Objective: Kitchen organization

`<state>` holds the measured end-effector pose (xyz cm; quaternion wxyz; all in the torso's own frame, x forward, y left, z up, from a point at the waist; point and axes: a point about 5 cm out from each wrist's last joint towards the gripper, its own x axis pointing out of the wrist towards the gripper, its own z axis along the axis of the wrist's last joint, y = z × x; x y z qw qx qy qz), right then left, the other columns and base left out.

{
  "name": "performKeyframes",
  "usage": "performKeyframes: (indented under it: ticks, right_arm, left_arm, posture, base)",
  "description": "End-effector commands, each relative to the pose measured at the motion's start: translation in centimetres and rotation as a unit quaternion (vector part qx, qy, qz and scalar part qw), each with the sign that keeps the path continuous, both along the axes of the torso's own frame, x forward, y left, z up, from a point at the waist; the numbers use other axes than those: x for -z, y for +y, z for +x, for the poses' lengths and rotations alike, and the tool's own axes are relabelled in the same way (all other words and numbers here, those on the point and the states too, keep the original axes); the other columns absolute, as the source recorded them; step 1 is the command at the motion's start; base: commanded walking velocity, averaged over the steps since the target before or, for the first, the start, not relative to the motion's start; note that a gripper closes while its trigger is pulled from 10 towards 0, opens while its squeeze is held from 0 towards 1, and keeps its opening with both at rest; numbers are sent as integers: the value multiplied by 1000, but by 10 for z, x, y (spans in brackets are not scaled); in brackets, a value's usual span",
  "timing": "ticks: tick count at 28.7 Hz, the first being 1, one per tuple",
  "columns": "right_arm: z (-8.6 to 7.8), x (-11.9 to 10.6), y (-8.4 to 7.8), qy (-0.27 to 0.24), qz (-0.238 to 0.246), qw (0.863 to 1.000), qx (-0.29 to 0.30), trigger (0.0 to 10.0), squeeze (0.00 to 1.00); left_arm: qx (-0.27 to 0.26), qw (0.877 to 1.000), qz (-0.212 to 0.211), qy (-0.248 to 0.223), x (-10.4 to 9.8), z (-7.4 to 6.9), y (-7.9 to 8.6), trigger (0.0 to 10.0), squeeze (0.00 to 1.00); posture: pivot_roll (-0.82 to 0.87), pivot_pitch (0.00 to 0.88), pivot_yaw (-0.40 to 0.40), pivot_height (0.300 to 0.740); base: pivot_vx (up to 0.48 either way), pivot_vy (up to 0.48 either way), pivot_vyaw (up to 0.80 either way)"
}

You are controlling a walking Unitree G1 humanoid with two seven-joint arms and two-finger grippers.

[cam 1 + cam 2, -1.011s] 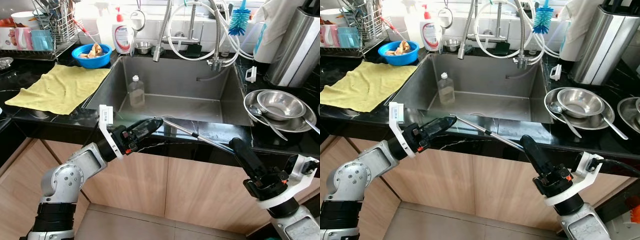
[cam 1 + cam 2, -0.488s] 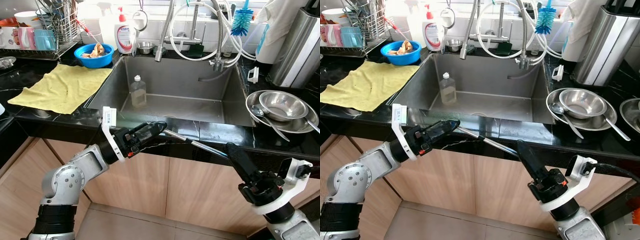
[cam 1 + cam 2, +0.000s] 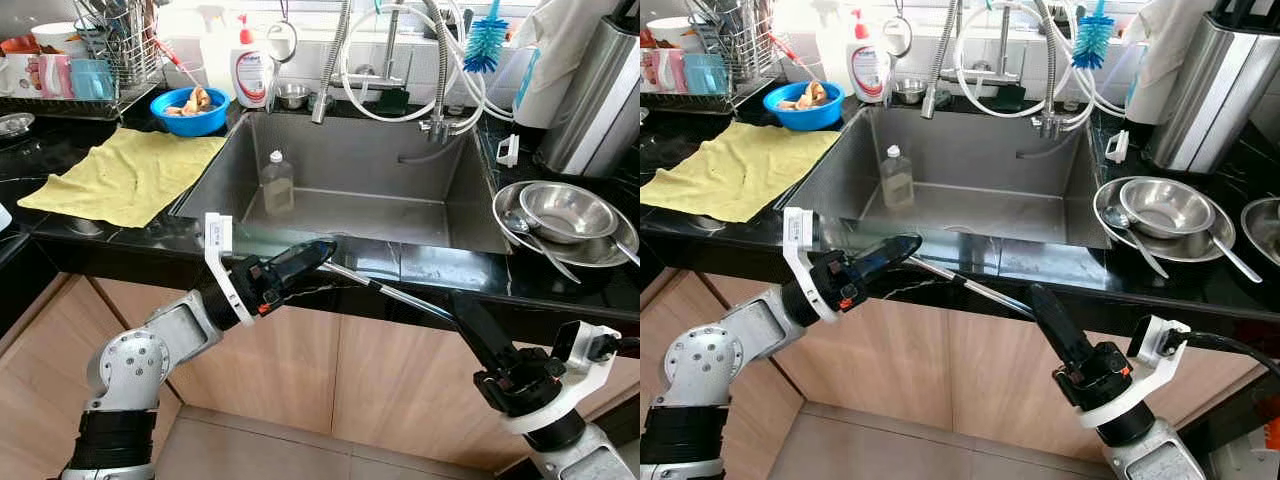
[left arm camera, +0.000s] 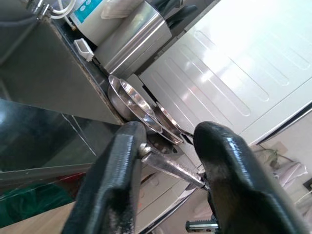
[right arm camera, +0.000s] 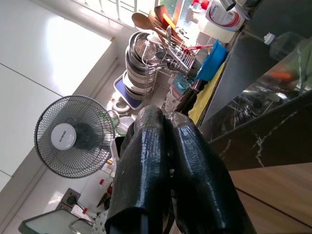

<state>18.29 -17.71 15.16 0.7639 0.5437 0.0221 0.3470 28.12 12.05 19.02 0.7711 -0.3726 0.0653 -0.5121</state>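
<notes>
A long thin metal utensil hangs in the air in front of the sink's front edge, spanning the gap between my two grippers. My left gripper is at its left end. In the left wrist view its fingers stand apart, and the utensil's rounded end rests against one of them. My right gripper is at the utensil's lower right end, below the counter edge. In the right wrist view its fingers are pressed together. The contact with the utensil is hidden.
A steel sink holds a clear bottle. On the counter to the right stand stacked steel bowls and spoons. To the left lie a yellow cloth, a blue bowl and a dish rack. Wooden cabinet fronts are below.
My right gripper has moved a little left with the utensil's end. My left gripper has edged slightly to the right and stays at the other end.
</notes>
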Motion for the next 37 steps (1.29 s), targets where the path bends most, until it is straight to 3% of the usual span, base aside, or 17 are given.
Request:
performKeyframes:
  ticks: [1,21,23,25,28,37]
  right_arm:
    - [0,-7,-2,-18,0,1000,3,10000,0]
    - [5,-3,1,-22,-16,999,22,10000,0]
    - [5,-4,2,-25,-18,999,22,10000,678]
    - [6,-3,2,-27,-24,999,28,10000,945]
    - [7,-3,2,-26,-18,999,32,10000,1000]
    - [10,-1,-1,-21,-23,998,52,10000,1000]
  left_arm:
    - [6,1000,-1,-12,-6,-3,1,0,0]
    - [16,1000,0,-13,-8,-5,-1,0,0]
    - [17,1000,-3,-12,-8,-6,-1,0,0]
    - [15,1000,-8,-11,-9,-5,0,0,0]
    - [12,1000,-13,-9,-10,-4,1,0,0]
    - [7,999,-34,-2,-12,-4,2,0,0]
  posture:
    - [-56,0,7,740]
    - [-53,0,8,740]
    - [-53,0,8,740]
    - [-51,0,8,740]
    - [-50,0,8,740]
    - [-50,0,7,740]
  base:
    - [0,0,0]
    - [0,0,0]
    - [0,0,0]
    - [0,0,0]
    - [0,0,0]
    - [0,0,0]
